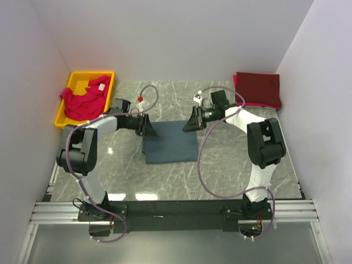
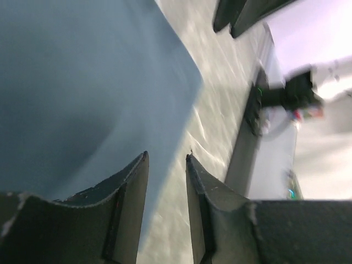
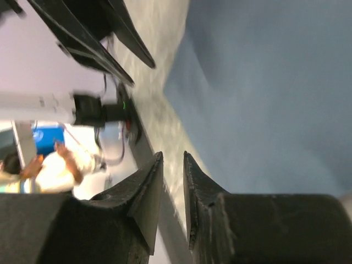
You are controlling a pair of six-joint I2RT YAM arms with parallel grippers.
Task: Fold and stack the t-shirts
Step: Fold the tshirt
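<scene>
A slate blue-grey t-shirt [image 1: 170, 143] lies folded into a rectangle on the marble table's middle. My left gripper [image 1: 147, 125] hovers at its far left corner, jaws a little apart and empty. My right gripper [image 1: 190, 122] hovers at its far right corner, jaws narrowly apart and empty. In the left wrist view the gripper [image 2: 166, 157] is over the shirt's [image 2: 82, 82] edge. In the right wrist view the gripper [image 3: 172, 155] is beside the shirt [image 3: 264, 82]. A pinkish-red t-shirt [image 1: 83, 100] lies crumpled in the bin. A dark maroon t-shirt [image 1: 258, 88] lies folded at the back right.
A yellow plastic bin [image 1: 75, 80] stands at the back left corner. White walls close the table on three sides. A metal rail [image 1: 176, 209] with both arm bases runs along the near edge. Cables loop beside each arm.
</scene>
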